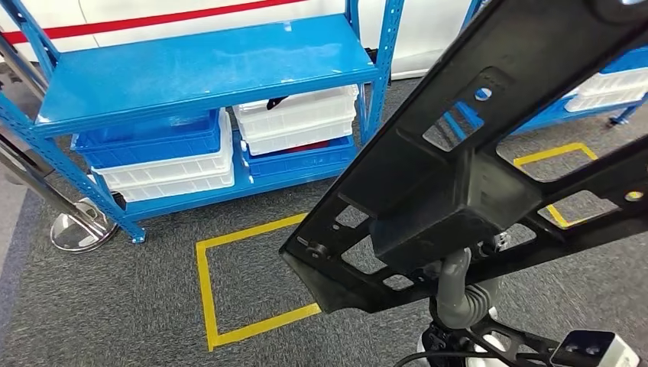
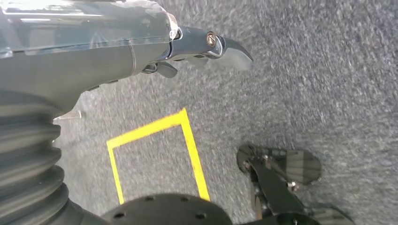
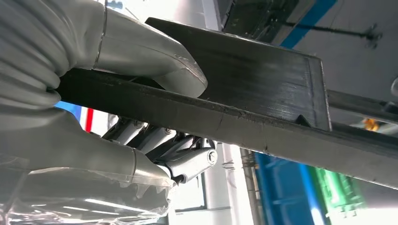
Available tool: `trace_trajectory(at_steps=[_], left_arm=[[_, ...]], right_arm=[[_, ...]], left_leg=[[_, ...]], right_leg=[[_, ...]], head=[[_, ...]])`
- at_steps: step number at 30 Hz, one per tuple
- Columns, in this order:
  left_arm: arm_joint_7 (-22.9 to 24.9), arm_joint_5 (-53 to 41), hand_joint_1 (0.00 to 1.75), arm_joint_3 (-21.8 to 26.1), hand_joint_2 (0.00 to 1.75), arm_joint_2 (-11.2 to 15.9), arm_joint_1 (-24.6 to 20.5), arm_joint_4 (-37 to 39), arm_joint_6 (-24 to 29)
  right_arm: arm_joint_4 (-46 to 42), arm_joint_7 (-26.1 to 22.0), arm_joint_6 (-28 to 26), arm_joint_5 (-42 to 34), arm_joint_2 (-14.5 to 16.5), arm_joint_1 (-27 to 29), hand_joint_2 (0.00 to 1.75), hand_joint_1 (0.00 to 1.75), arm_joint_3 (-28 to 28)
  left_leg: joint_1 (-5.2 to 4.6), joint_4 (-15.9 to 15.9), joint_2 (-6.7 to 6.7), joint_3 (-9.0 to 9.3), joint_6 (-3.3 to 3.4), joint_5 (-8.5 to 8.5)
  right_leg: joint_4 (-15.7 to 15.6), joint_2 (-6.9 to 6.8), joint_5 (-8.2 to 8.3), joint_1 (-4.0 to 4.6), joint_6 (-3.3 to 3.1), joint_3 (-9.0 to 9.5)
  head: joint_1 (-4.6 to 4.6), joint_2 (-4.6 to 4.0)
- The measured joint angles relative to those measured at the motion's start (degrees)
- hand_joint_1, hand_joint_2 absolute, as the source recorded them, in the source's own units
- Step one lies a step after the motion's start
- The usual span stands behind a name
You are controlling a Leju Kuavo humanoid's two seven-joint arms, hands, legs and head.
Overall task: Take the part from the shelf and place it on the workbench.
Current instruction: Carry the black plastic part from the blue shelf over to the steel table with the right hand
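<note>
- The part (image 1: 458, 191), a large flat black plastic panel with cut-out openings and a raised boxy section in its middle, fills the right half of the head view, running from the lower centre up to the upper right corner.
- It is held up in the air above the grey carpet floor (image 1: 115, 306), tilted, away from the shelf (image 1: 206, 65).
- The right hand (image 3: 141, 112) grasps the part: in the right wrist view the thick grey thumb (image 3: 155, 61) presses on one face of a black bar of the part (image 3: 263, 89) and the darker fingers (image 3: 183, 154) curl against the opposite face.
- In the head view the grey ribbed wrist of that hand (image 1: 458, 294) shows just below the part, at the lower centre right.
- The left hand (image 2: 206, 47) hangs over the carpet in the left wrist view, at the upper centre of the frame, with nothing in it; its fingers look drawn together, but they are released, not clenched.
- The blue metal shelf stands in the upper left of the head view; its top board is bare, and white bins (image 1: 298, 118) and blue bins (image 1: 149, 138) are stacked on the level below.
- A yellow tape rectangle (image 1: 206, 283) marks the carpet at lower centre left, in front of the shelf.
- A second yellow tape mark (image 1: 554, 153) shows through the part's openings at the right.
- A chrome round post base (image 1: 76, 229) sits at the left, beside the shelf's leg.
</note>
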Motion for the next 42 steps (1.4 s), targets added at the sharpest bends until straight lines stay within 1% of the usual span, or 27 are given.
trace_trajectory(at_steps=[2,3,4,5,7,9,11,13,15,17,18,19,20,22,24,26,28,30,31,33,34,35,36,37,39,40,42], left_arm=[[-0.1,-0.1,0.0,-0.1,1.75,0.0,0.1,0.0,-0.1],[-0.1,-0.1,0.0,-0.1,1.75,0.0,0.2,0.0,-0.2],[-0.1,0.0,0.0,-0.1,1.75,0.0,0.3,0.0,-0.3],[-0.1,0.0,0.0,-0.1,1.75,0.0,0.3,0.0,-0.4],[-0.1,0.0,0.0,-0.1,1.75,0.0,0.2,0.0,-0.6],[0.0,0.2,0.0,-0.1,1.75,0.0,0.1,0.0,-0.7],[0.1,0.5,0.0,-0.1,1.75,0.0,0.1,0.0,-0.7],[0.2,0.7,0.0,-0.1,1.75,0.0,0.0,0.0,-0.7],[0.3,0.8,0.0,-0.1,1.75,0.0,0.0,0.0,-0.6],[0.3,1.0,0.0,-0.1,1.75,0.0,0.1,0.0,-0.5],[0.3,1.0,0.0,-0.1,1.75,0.0,0.1,0.0,-0.5],[0.2,1.0,0.0,-0.1,1.75,0.0,0.1,0.0,-0.5],[0.2,0.9,0.0,-0.1,1.75,0.0,0.0,0.0,-0.5],[0.3,0.8,0.0,-0.1,1.75,0.0,0.0,0.0,-0.5],[0.5,0.6,0.0,-0.1,1.75,0.0,0.3,0.0,-0.7],[0.7,0.4,0.0,-0.1,1.75,-0.1,0.4,0.1,-1.0],[1.0,0.0,0.0,-0.2,1.75,-0.3,0.2,0.1,-1.2],[1.4,-0.2,0.0,-0.2,1.75,-0.4,0.1,0.1,-1.2],[1.6,-0.4,0.0,-0.2,1.75,-0.5,0.1,0.1,-1.2],[2.0,-0.5,0.0,-0.2,1.75,-0.5,0.2,0.1,-1.2],[2.2,-0.5,0.0,-0.3,1.75,-0.6,0.3,0.1,-1.2],[2.3,-0.5,0.0,-0.3,1.75,-0.6,0.3,0.1,-1.2],[2.4,-0.5,0.0,-0.3,1.75,-0.6,0.2,0.1,-1.2],[2.5,-0.5,0.0,-0.3,1.75,-0.6,0.2,0.1,-1.2],[2.9,-0.5,0.0,-0.3,1.75,-0.8,0.1,0.1,-1.2],[3.1,-0.5,0.0,-0.3,1.75,-0.8,0.1,0.1,-1.2],[3.4,-0.5,0.0,-0.3,1.75,-0.9,0.1,0.1,-1.3]], right_arm=[[-0.6,0.0,-0.4,0.6,-0.1,-0.5,1.75,1.75,0.0],[-0.8,0.0,-0.7,0.8,-0.1,-0.6,1.75,1.75,0.0],[-1.0,0.0,-1.0,1.0,-0.2,-0.6,1.75,1.75,0.0],[-1.1,0.1,-1.4,1.3,-0.2,-0.6,1.75,1.75,0.0],[-1.5,0.3,-2.3,1.8,-0.3,-0.6,1.75,1.75,0.0],[-2.0,0.6,-3.2,2.2,-0.3,-0.6,1.75,1.75,0.0],[-2.3,1.0,-3.7,2.5,-0.3,-0.4,1.75,1.75,-0.1],[-2.4,1.2,-4.0,2.5,-0.4,0.2,1.75,1.75,-0.3],[-2.5,1.2,-4.2,2.5,-0.4,0.5,1.75,1.75,-0.5],[-2.5,1.1,-4.4,2.5,-0.5,0.7,1.75,1.75,-0.8],[-2.5,1.1,-4.4,2.5,-0.5,0.9,1.75,1.75,-0.9],[-2.4,1.0,-4.4,2.5,-0.5,1.1,1.75,1.75,-1.1],[-2.3,0.9,-4.5,2.5,-0.5,1.2,1.75,1.75,-1.2],[-2.2,0.8,-4.7,2.5,-0.6,1.5,1.75,1.75,-1.5],[-2.2,0.6,-5.2,2.9,-0.6,1.5,1.75,1.75,-1.7],[-2.3,0.4,-6.0,3.6,-0.6,1.6,1.75,1.75,-1.7],[-2.3,0.4,-6.8,4.3,-0.7,1.9,1.75,1.75,-1.8],[-2.5,0.6,-7.5,4.8,-0.7,2.1,1.75,1.75,-2.0],[-2.6,0.8,-7.7,5.0,-0.7,2.0,1.75,1.75,-2.0],[-2.8,1.1,-7.9,5.2,-0.7,2.0,1.75,1.75,-2.1],[-2.8,1.2,-8.1,5.3,-0.7,2.0,1.75,1.75,-2.1],[-2.8,1.3,-8.2,5.4,-0.7,2.1,1.75,1.75,-2.1],[-2.8,1.6,-8.4,5.5,-0.7,2.1,1.75,1.75,-2.1],[-2.8,1.8,-8.5,5.6,-0.7,2.1,1.75,1.75,-2.1],[-2.8,2.2,-8.6,5.6,-0.7,2.0,1.75,1.75,-2.1],[-2.8,2.3,-8.7,5.7,-0.7,2.0,1.75,1.75,-2.1],[-2.8,2.3,-8.6,5.8,-0.7,2.1,1.75,1.75,-2.1]], left_leg=[[-0.06,-0.1,1.61,-0.46,0.39,0.36],[-0.12,-0.1,2.42,-0.69,0.43,0.44],[-0.14,-0.1,3.2,-0.87,0.4,0.5],[-0.14,-0.1,3.96,-0.98,0.36,0.54],[-0.14,0.1,5.29,-1.0,0.12,0.51],[-0.4,0.4,6.33,-0.98,-0.35,0.29],[-0.7,0.6,7.31,-0.95,-0.94,0.14],[-0.64,0.7,7.99,-0.91,-1.56,-0.12],[-0.37,2.8,5.94,-1.79,-2.11,-1.96],[-0.17,9.4,2.91,-4.64,-2.42,-5.77],[-0.15,13.5,2.24,-6.41,-2.5,-7.47],[-0.15,16.5,2.0,-7.74,-2.55,-8.36],[-0.13,17.5,1.9,-8.15,-2.56,-8.02],[0.01,12.5,1.32,-5.84,-2.41,-4.19],[0.3,5.2,-1.02,-2.59,-2.13,-0.83],[0.36,2.1,-2.53,-1.44,-1.81,-0.48],[0.36,1.4,-1.7,-1.41,-1.26,-0.42],[0.48,0.9,-0.44,-1.35,-0.49,0.06],[0.55,0.7,0.31,-1.33,-0.16,0.24],[0.32,0.6,1.8,-1.46,0.11,0.32],[0.24,0.7,2.6,-1.54,0.12,0.32],[0.18,0.7,3.39,-1.59,0.12,0.32],[0.16,0.7,4.13,-1.59,0.1,0.3],[0.14,0.7,4.8,-1.53,0.05,0.26],[-0.06,0.8,5.84,-1.32,-0.25,0.07],[-0.21,0.8,6.28,-1.24,-0.5,-0.02],[-0.5,0.8,7.19,-1.1,-1.04,-0.14]], right_leg=[[6.9,-2.53,-4.42,-0.13,0.35,-2.8],[10.5,-3.01,-6.2,-0.29,0.58,-4.13],[12.7,-3.26,-7.05,-0.45,0.77,-4.73],[12.8,-3.48,-6.78,-0.62,0.92,-4.17],[6.6,-4.65,-3.91,-0.85,0.98,0.2],[-0.7,-7.2,-2.11,-0.49,0.43,4.52],[-3.0,-8.16,-2.15,0.06,-0.43,5.44],[-3.2,-6.87,-1.81,0.01,-1.23,5.13],[-3.6,-5.72,-1.37,-0.25,-1.99,4.96],[-3.7,-4.57,-1.08,-0.32,-2.48,4.71],[-3.7,-3.95,-1.01,-0.29,-2.6,4.57],[-3.6,-3.34,-0.97,-0.25,-2.66,4.48],[-3.5,-2.6,-0.95,-0.23,-2.68,4.44],[-3.2,-0.95,-0.95,-0.24,-2.62,4.5],[-2.9,0.69,-0.92,-0.22,-2.31,4.3],[-2.6,1.9,-0.58,-0.27,-1.58,3.54],[-2.6,2.77,-0.14,-0.39,-0.72,2.91],[-1.5,1.21,-0.96,-0.3,-0.14,2.22],[0.7,-0.32,-2.37,-0.25,0.05,1.2],[8.0,-2.76,-6.09,-0.32,0.4,-2.14],[11.5,-3.2,-7.45,-0.41,0.55,-3.75],[13.3,-3.39,-7.74,-0.49,0.63,-4.46],[12.9,-3.58,-6.98,-0.54,0.63,-4.03],[10.1,-3.97,-5.34,-0.54,0.55,-2.34],[1.8,-6.35,-2.33,-0.15,0.08,2.36],[-1.2,-7.36,-1.63,0.14,-0.29,3.93],[-2.9,-7.97,-1.69,0.65,-0.97,4.53]], head=[[0.28,0.0],[0.29,0.0],[0.29,0.0],[0.29,0.0],[0.29,0.0],[0.26,0.0],[0.22,-0.01],[0.22,-0.01],[0.21,0.0],[0.18,0.0],[0.18,0.0],[0.18,0.0],[0.18,0.0],[0.18,0.0],[0.2,0.0],[0.23,0.0],[0.24,0.0],[0.39,0.0],[0.51,0.0],[0.71,0.0],[0.7,0.0],[0.7,0.0],[0.7,0.0],[0.7,0.0],[0.72,0.0],[0.69,0.0],[0.67,0.0]])
